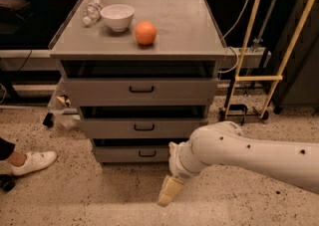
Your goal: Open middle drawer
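Middle drawer [144, 133]: the second of three grey fronts under the worktop's [179, 21] front edge. Its small black handle [144, 127] sits at the centre. It looks shut or nearly so, and nothing is touching it.
Risk, wrong drawer: three similar handles are stacked in a column. The gripper hangs nearest the bottom drawer [124, 154], and the taller top drawer [99, 90] lies above the target. A rise that stops short or overshoots would likely catch the wrong bar.
Risk, missed grasp: the handle is short and shallow. An off-centre approach could slide off it or push against the front instead.
Risk, load: a jerky pull may rock the cabinet. That could send the orange [145, 33], near the worktop's front edge, rolling toward an edge. The bowl [117, 16] and bottle [92, 9] stand by the back-left corner.
Gripper [169, 190]: low over the floor, forward of the worktop's front edge and right of centre, pointing downward and apart from every drawer. Whether it is released or clenched cannot be told.
Arm [249, 158]: the white forearm enters from the right and bends down at the wrist.
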Tool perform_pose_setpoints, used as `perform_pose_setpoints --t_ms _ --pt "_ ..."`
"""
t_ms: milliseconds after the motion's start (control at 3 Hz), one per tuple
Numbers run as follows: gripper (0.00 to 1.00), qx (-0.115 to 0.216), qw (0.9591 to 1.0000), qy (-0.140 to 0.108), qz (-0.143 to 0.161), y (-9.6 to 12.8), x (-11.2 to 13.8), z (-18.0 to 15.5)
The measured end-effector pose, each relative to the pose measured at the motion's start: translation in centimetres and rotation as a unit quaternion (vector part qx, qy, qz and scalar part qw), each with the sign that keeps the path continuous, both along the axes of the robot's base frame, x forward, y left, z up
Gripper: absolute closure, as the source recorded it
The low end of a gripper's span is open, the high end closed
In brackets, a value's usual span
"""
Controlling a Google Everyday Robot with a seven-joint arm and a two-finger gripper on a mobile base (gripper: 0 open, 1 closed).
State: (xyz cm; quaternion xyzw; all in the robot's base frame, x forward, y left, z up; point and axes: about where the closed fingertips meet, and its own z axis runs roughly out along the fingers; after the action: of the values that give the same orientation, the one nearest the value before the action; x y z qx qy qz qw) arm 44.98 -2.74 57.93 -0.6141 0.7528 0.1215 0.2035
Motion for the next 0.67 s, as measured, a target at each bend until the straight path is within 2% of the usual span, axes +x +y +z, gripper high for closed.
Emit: perform_pose_setpoints --t_ms 333,667 --pt "0.0 0.0 1.0 0.0 0.0 0.0 0.0 0.0" --pt "0.0 -0.009 0.999 -0.031 -0.031 -0.8 2.7 -0.1"
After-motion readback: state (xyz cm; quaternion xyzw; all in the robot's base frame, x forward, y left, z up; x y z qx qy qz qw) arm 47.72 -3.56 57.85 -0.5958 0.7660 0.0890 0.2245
